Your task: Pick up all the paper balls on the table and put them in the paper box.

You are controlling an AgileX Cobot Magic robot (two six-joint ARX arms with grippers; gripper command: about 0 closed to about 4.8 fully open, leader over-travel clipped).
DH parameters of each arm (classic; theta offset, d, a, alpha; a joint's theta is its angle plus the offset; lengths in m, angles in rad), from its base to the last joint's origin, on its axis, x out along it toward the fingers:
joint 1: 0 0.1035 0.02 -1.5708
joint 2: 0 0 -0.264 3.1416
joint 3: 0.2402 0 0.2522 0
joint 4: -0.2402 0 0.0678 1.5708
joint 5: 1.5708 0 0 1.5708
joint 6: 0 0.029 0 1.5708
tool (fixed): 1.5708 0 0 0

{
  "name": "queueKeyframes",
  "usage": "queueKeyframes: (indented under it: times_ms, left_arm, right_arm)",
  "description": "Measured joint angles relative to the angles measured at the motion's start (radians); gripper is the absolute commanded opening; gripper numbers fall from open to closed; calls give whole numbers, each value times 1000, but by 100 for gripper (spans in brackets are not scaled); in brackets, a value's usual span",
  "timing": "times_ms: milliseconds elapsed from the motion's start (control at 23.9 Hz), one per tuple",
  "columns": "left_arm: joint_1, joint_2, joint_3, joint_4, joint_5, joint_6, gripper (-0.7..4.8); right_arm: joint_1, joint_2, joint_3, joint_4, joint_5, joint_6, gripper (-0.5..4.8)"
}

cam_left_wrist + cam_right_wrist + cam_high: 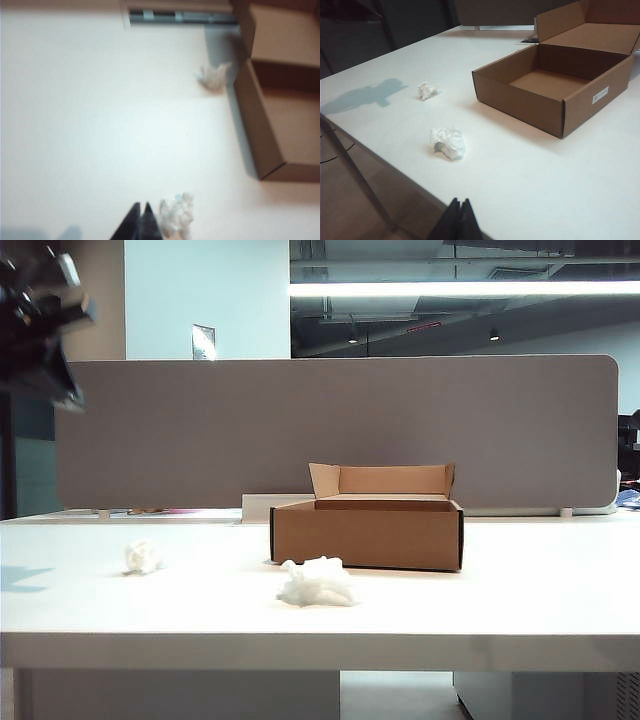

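- Closest to your left wrist camera, the left gripper (141,220) shows two dark fingertips pressed together, clenched on nothing, hanging above the table (90,125) with the small paper ball (176,214) just beside them.
- Your right gripper (460,217) is likewise pinched closed and empty, near the table's front edge, well apart from both wads.
- From the exterior camera, the small roundish ball (142,556) lies left of the paper box (366,534); the larger paper ball (317,582) lies in front of the box, near its front wall.
- Both wads look feather-light, soft and springy, with ragged creased surfaces. They should crush slightly under pressure, so you would do well to open wide and close across the bulkiest middle; the flatter one may slide on the smooth tabletop.
- The box is stiff brown cardboard, shallow, rectangular, open-topped, with a raised tan flap behind. It is empty inside.
- The table is glossy white, with a grey fabric divider (330,430) behind.
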Motion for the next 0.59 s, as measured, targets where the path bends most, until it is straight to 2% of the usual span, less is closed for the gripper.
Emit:
queueKeyframes:
  times_ms: [168,293,377,419,586]
  left_arm:
    - [-52,116,67,-43,-5,76,-6]
    - [-126,243,171,-142,-56,136,-2]
    - [-156,317,235,-226,-112,146,82]
    - [-166,349,263,-253,-137,146,169]
    - [-196,439,315,-334,-163,150,310]
  right_arm:
    - [0,0,0,0,4,0,-5]
    - [0,0,0,0,4,0,-5]
    - [0,0,0,0,4,0,-5]
    - [0,0,0,0,4,0,-5]
    - [0,0,0,0,3,0,-5]
